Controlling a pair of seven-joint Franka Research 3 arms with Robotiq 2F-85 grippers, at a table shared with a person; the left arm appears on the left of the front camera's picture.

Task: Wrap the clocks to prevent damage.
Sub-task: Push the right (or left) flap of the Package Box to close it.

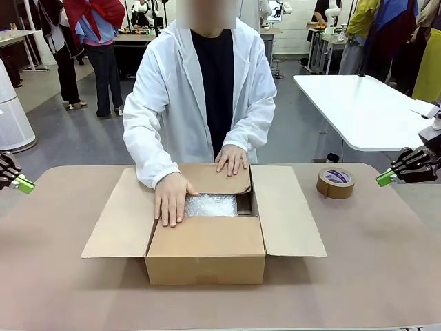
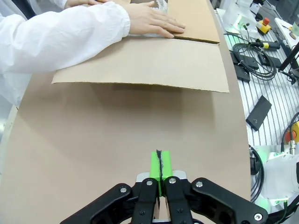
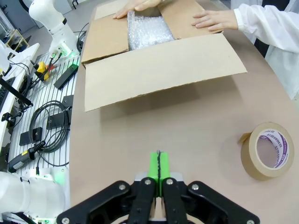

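At the worktop's (image 1: 372,276) centre, inside an open cardboard box (image 1: 205,261), the clocks (image 1: 211,205) are showing as one blocky bundle of whitish, knobbly bubble wrap. A person's hand (image 1: 170,200) is resting at the bundle's 9 o'clock; the other hand (image 1: 231,158) is lying flat on the matte brown flap at 12 o'clock. A round tape roll (image 1: 335,183) is sitting at the box's 2 o'clock. The left end effector (image 1: 24,184) and right end effector (image 1: 384,178) are hovering at 9 and 3 o'clock, green pads (image 2: 155,163) pressed together, empty.
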